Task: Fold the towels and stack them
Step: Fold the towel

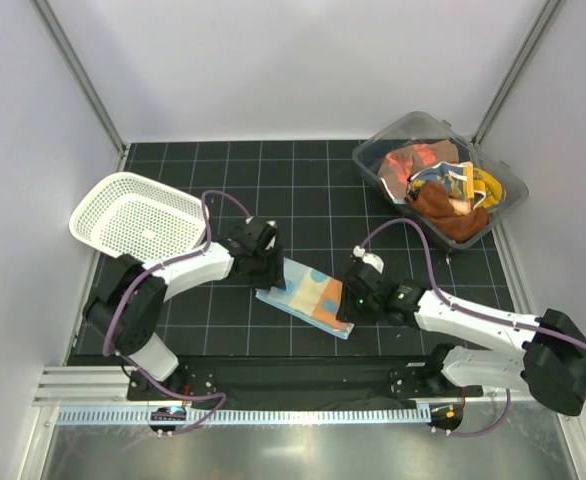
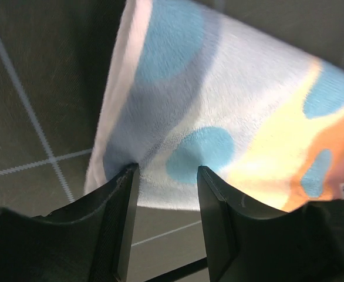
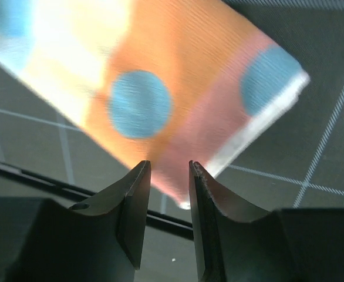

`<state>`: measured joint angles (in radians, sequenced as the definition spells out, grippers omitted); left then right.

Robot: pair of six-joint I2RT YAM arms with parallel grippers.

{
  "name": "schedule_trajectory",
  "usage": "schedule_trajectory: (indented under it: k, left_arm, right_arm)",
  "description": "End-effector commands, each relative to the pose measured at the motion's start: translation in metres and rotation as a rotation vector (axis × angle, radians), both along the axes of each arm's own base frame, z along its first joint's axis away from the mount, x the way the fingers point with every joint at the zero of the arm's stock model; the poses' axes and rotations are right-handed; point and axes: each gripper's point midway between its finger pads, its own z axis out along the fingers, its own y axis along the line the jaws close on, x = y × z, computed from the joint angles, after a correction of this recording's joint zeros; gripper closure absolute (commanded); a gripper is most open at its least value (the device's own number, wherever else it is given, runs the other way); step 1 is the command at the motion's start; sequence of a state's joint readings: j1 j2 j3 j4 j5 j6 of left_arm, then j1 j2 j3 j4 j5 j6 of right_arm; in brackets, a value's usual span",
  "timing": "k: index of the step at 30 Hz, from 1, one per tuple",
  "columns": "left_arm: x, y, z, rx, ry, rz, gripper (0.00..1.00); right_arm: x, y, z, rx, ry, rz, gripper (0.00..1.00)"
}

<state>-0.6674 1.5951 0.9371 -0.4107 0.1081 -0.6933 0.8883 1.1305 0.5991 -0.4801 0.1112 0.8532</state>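
Near the middle of the table's (image 1: 223,180) front edge, spotted towel (image 1: 308,297) lying folded between left gripper (image 2: 167,175) and right gripper (image 3: 168,169), both sets of jaws parted and empty at its 2 ends; a low retreat could snag an edge, undoing the fold.

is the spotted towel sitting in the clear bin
No, the spotted towel lies on the gridded mat in front, apart from the clear bin at the back right.

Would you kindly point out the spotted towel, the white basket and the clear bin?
spotted towel (image 1: 308,296): top view, its middle.
white basket (image 1: 143,225): top view, its mesh floor.
clear bin (image 1: 383,137): top view, its upper-left rim.
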Motion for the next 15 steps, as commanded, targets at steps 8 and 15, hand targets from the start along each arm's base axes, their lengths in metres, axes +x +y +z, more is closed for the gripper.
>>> schedule_trajectory:
  k: [8, 15]
  left_arm:
    - [0.004, 0.002, -0.007, 0.003, 0.0, 0.053, 0.51]
    - [0.018, -0.004, 0.034, -0.001, -0.058, 0.033, 0.46]
  right_arm:
    - [0.006, -0.006, 0.012, 0.083, -0.073, -0.106, 0.55]
    - [0.011, 0.016, 0.038, 0.158, -0.08, -0.057, 0.7]
